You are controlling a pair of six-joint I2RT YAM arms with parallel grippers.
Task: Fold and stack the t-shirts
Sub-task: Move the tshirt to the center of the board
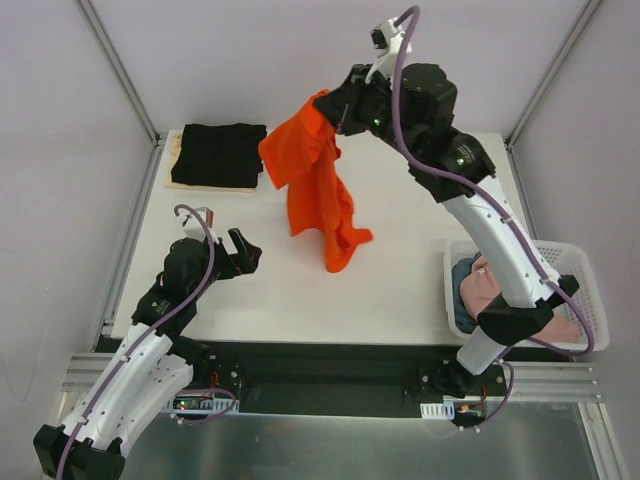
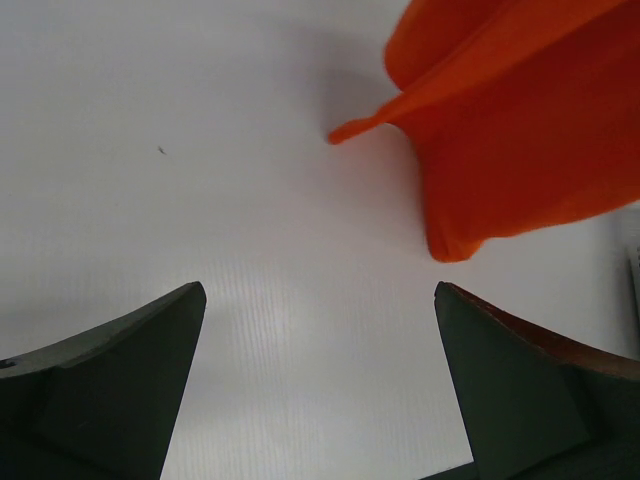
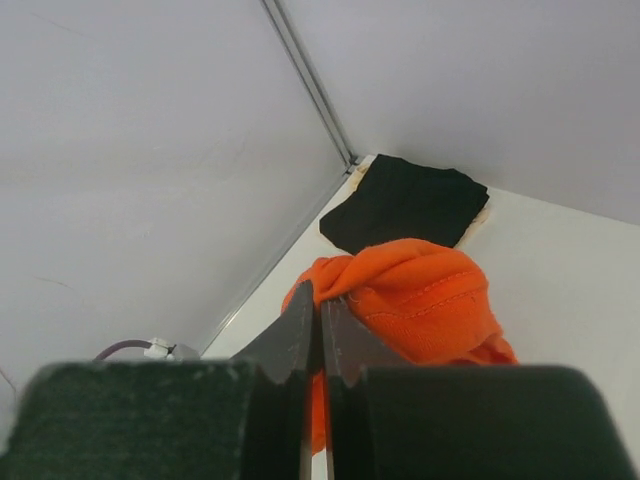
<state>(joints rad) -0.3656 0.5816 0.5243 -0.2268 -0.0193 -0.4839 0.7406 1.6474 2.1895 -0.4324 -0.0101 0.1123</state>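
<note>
An orange-red t-shirt [image 1: 315, 180] hangs bunched in the air over the back middle of the table, its lower end trailing on the table. My right gripper [image 1: 335, 110] is shut on its top edge; in the right wrist view the fingers [image 3: 318, 295] pinch the orange cloth [image 3: 420, 290]. A folded black t-shirt [image 1: 218, 155] lies at the back left corner [image 3: 405, 205], on top of a cream one [image 1: 175, 150]. My left gripper [image 1: 245, 255] hovers open and holds nothing, low over the table's left front [image 2: 320, 290]. The orange hem [image 2: 510, 130] hangs just ahead of it.
A white lattice basket [image 1: 580, 260] stands at the right front edge, partly behind the right arm. It holds a pink shirt [image 1: 490, 285] and a dark blue one [image 1: 463, 290]. Enclosure walls and metal frame posts stand close around the table.
</note>
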